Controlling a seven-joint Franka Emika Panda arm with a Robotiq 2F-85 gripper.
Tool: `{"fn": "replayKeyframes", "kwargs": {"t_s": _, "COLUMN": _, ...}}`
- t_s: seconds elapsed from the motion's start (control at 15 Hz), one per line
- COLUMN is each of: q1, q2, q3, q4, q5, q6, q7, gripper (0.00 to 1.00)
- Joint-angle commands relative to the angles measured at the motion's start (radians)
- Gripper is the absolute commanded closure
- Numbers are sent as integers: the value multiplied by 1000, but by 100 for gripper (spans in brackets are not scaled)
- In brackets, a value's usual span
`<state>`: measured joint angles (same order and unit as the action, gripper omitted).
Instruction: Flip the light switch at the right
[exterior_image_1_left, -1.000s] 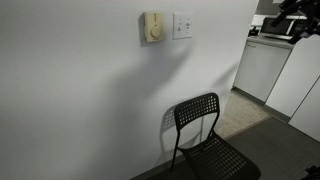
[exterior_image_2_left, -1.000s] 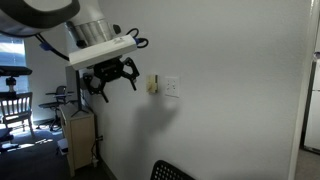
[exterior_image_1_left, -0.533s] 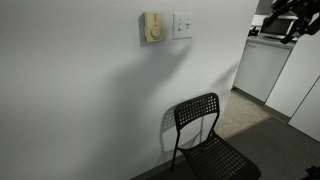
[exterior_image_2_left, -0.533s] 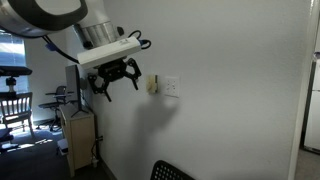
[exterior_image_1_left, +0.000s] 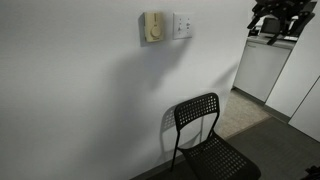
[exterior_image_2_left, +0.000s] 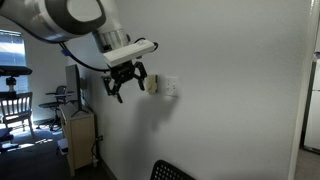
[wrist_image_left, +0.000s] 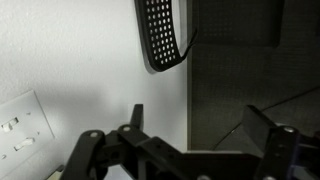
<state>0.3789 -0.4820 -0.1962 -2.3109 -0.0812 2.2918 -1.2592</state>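
Observation:
The light switch is a small white square plate on the wall, just right of a beige box with a round dial. It also shows in an exterior view and at the lower left of the wrist view. My gripper is open and empty, in the air away from the wall. In an exterior view the gripper hangs close beside the beige box. In the wrist view its two fingers stand apart with nothing between them.
A black perforated chair stands against the wall below the switch; its backrest shows in the wrist view. White cabinets stand at the right. A wooden cabinet and a chair stand at the left.
The arm has moved toward the wall and the switch. The gripper has come further into both exterior views and stays open.

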Motion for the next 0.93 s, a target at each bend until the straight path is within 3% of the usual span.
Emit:
{"fn": "replayKeyframes", "kwargs": {"t_s": 0.0, "q1": -62, "q2": 191, "q3": 49, "q4": 172, "q5": -26, "q6": -18, "q7": -155, "gripper": 0}}
{"fn": "replayKeyframes", "kwargs": {"t_s": 0.33, "q1": -143, "q2": 319, "q3": 125, "q4": 291, "q5": -56, "q6": 42, "q7": -225, "gripper": 0}}
{"fn": "replayKeyframes", "kwargs": {"t_s": 0.53, "q1": -181, "q2": 372, "q3": 166, "q4": 323, "q5": -43, "q6": 120, "q7": -131, "gripper": 0}}
{"fn": "replayKeyframes", "kwargs": {"t_s": 0.6, "q1": -194, "q2": 387, "q3": 181, "q4": 342, "q5": -64, "q6": 61, "q7": -98, "gripper": 0}}
{"fn": "replayKeyframes", "kwargs": {"t_s": 0.67, "q1": -193, "q2": 340, "q3": 185, "q4": 295, "q5": -44, "q6": 86, "q7": -136, "gripper": 0}}
{"fn": "replayKeyframes", "kwargs": {"t_s": 0.87, "q1": -206, "q2": 372, "q3": 199, "q4": 316, "q5": -49, "q6": 83, "q7": -104, "gripper": 0}}
